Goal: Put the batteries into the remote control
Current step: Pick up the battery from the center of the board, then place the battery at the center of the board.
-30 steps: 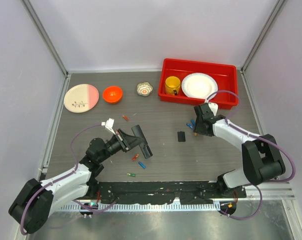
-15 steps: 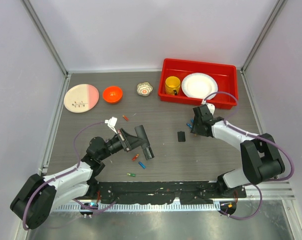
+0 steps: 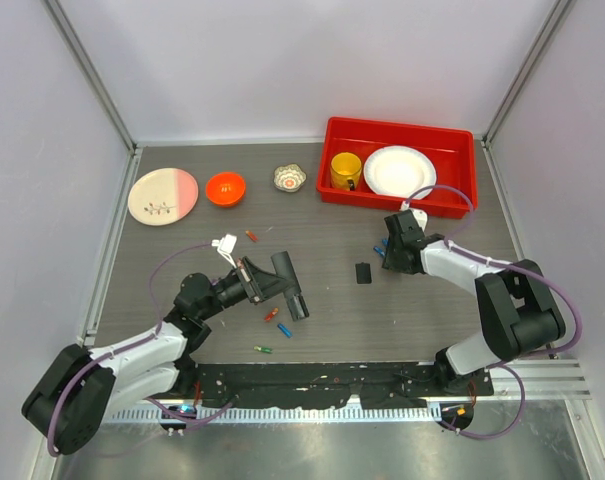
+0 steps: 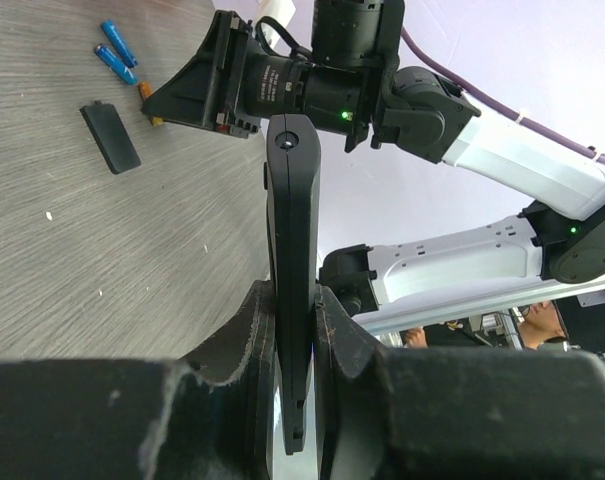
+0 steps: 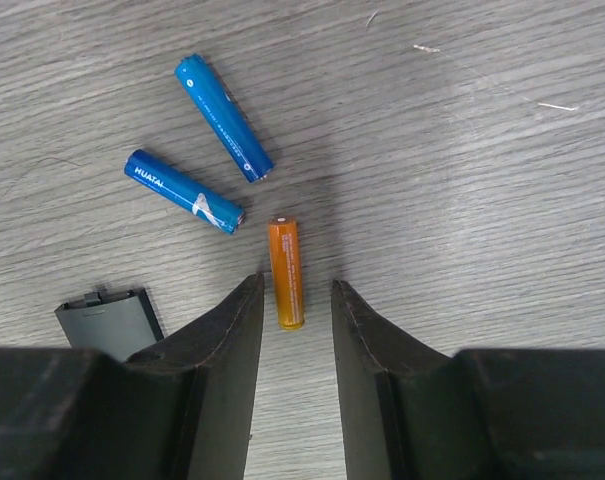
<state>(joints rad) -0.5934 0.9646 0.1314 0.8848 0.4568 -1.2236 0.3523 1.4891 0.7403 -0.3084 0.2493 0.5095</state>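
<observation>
Your right gripper: fingers parted, straddling orange battery off-centre. Blue batteries at its 11 o'clock. Pinch may roll it away. Left gripper clenched on remote control, well apart at 9 o'clock.

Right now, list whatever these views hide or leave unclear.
- Left wrist: remote control seen edge-on in the left gripper; its broad faces are hidden.
- Top external: the right gripper covers the orange battery.
- Right wrist: black cover cut off by a finger.
</observation>
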